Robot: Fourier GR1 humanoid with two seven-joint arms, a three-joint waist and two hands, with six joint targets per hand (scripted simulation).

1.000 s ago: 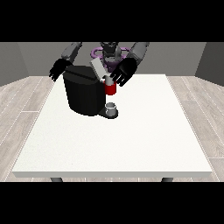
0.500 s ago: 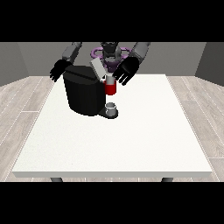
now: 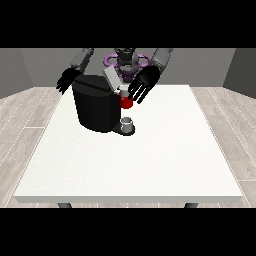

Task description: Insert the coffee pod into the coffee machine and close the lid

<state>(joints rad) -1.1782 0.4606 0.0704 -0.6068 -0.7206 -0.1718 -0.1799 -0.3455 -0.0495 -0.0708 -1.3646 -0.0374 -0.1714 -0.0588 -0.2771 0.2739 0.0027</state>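
Coffee pod: pale grey, visible at the top of the red head; cannot tell whether it sits inside the machine's head.

Coffee machine [image 3: 98, 107]: black, bulky body, standing upright on the far left part of the tabletop [image 3: 135, 160]. Red brew head [image 3: 125, 100] sticks out on its right side, seen from the camera. Lid [image 3: 111, 80]: grey flap, tilted up and open above the head, not closed.

Small grey cup [image 3: 128, 123] stands on the machine's dark base, directly under the red head, apart from it.

Hand at the view's right [image 3: 144, 85]: black, held just right of the lid and above the red head, fingers spread and straight, pointing down toward the camera; released, grasping nothing. It overlaps the head's edge in this view; whether it touches the machine cannot be told.

Hand at the view's left [image 3: 67, 80]: black, at the machine's upper left corner, behind it, fingers hanging relaxed, released, holding nothing. Contact with the machine cannot be told.

Both grey forearms reach down from the robot's torso [image 3: 125, 62] at the far edge of the tabletop.
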